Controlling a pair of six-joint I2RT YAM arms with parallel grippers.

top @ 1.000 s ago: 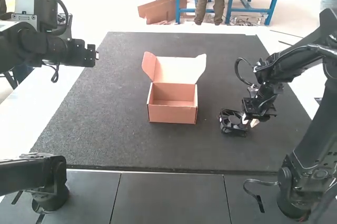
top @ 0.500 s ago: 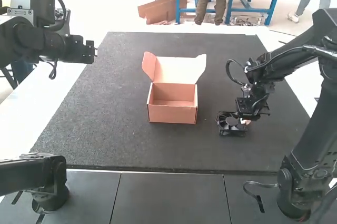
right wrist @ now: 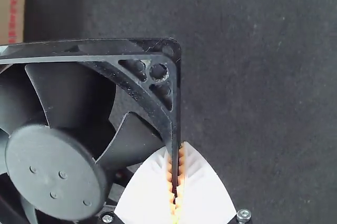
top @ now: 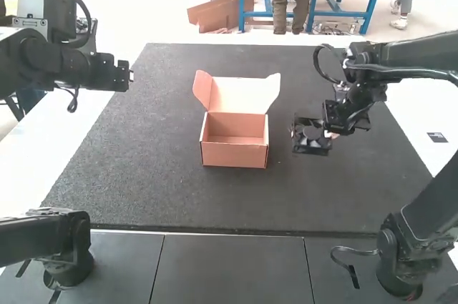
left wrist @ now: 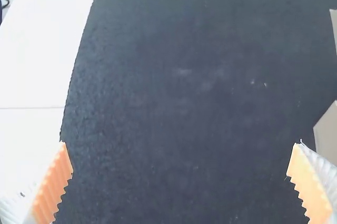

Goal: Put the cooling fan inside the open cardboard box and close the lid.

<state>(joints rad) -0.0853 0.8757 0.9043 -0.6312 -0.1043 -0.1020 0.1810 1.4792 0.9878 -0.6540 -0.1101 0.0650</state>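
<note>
The right end effector (top: 330, 132) is clamped on the cooling fan (top: 311, 136), which sits just right of the open cardboard box (top: 235, 152) and appears to hang clear of the black mat (top: 143, 161) on the desk. In the right wrist view the ribbed fingers (right wrist: 197, 182) pinch one thin side wall of the fan's square frame (right wrist: 174, 103), below a corner with mounting holes.

The fan looks light and stiff. Its frame is hard plastic, while the blades (right wrist: 68, 92) are thin and likely free to spin, so the frame is the sensible place to hold. Pinched on one edge, the fan may pivot if it bumps the box wall. The box is light cardboard and would probably slide under a nudge. Its lid (top: 236, 94) stands upright at the far side.

The left end effector (top: 125, 75) hangs over the mat's far left, with its orange pads (left wrist: 52, 182) spread wide and nothing between them.
</note>
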